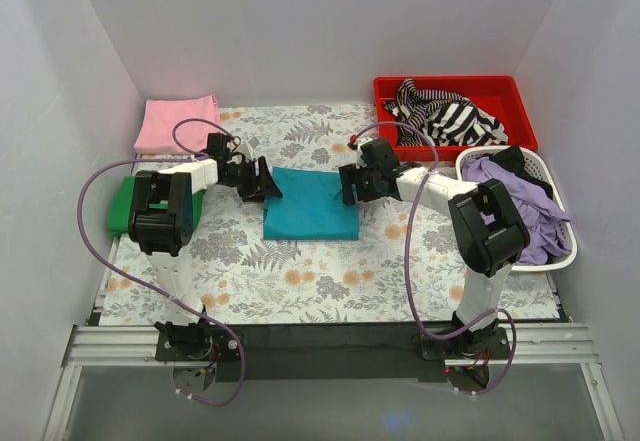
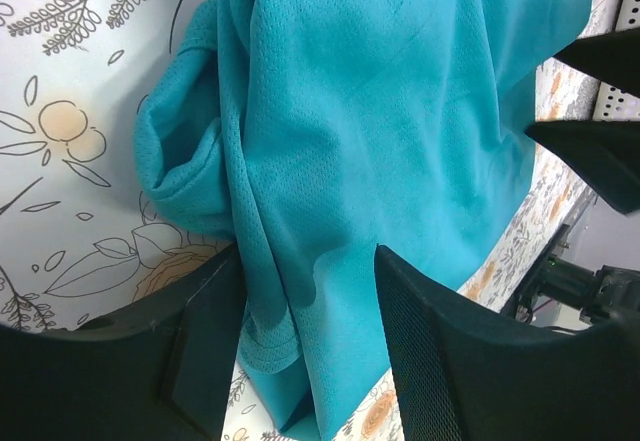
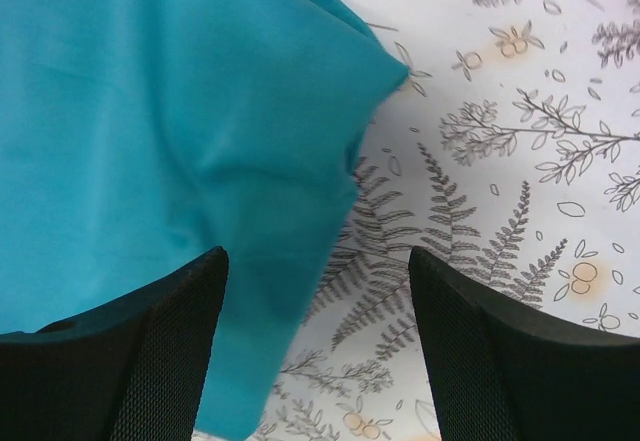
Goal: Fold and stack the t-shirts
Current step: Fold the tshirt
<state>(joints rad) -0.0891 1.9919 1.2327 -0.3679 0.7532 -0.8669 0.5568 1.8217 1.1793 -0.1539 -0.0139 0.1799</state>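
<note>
lying beneath both parted jaws: teal t-shirt (image 1: 311,204)

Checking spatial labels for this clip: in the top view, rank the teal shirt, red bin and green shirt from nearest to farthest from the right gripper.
1. The teal shirt, mid-table, right at the right gripper.
2. The red bin, back right corner.
3. The green shirt, far left edge.

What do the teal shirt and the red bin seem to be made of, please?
The teal shirt: probably a synthetic sports knit, matte; the left wrist view shows fine mesh-like pinholes. The red bin: likely moulded plastic, smooth, slightly glossy, with rigid straight walls.
</note>
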